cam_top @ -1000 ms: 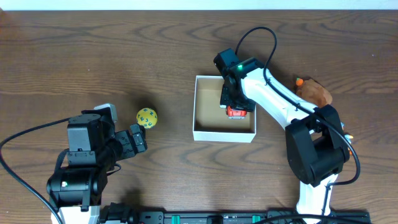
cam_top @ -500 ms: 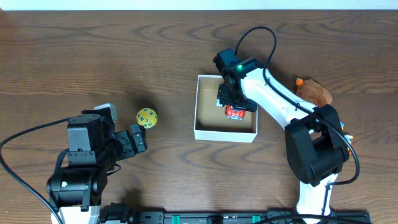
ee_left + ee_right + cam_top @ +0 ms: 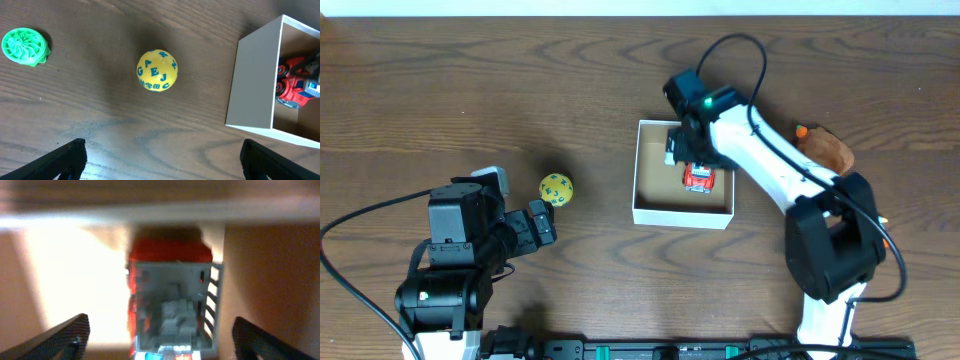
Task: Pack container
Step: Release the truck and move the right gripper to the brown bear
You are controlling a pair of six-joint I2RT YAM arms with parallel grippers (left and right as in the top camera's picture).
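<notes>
The container (image 3: pixel 650 214) is a small white box with a tan inside, at the table's middle. A red and grey toy truck (image 3: pixel 698 179) lies inside it by the right wall; it also shows in the right wrist view (image 3: pixel 172 292) and the left wrist view (image 3: pixel 295 89). My right gripper (image 3: pixel 682 148) is open over the box's far part, its fingers (image 3: pixel 160 337) wide on either side of the truck and apart from it. A yellow ball with blue letters (image 3: pixel 556 188) lies left of the box. My left gripper (image 3: pixel 542 222) is open and empty below the ball (image 3: pixel 157 70).
A brown plush toy with an orange tip (image 3: pixel 825 147) lies right of the box, behind the right arm. A green ridged disc (image 3: pixel 25 47) lies on the table left of the ball in the left wrist view. The box's white wall (image 3: pixel 252 85) stands right of the ball.
My right gripper has let go of the red truck, which now lies in the box, and has drawn back toward the far wall. The left arm has not moved.
</notes>
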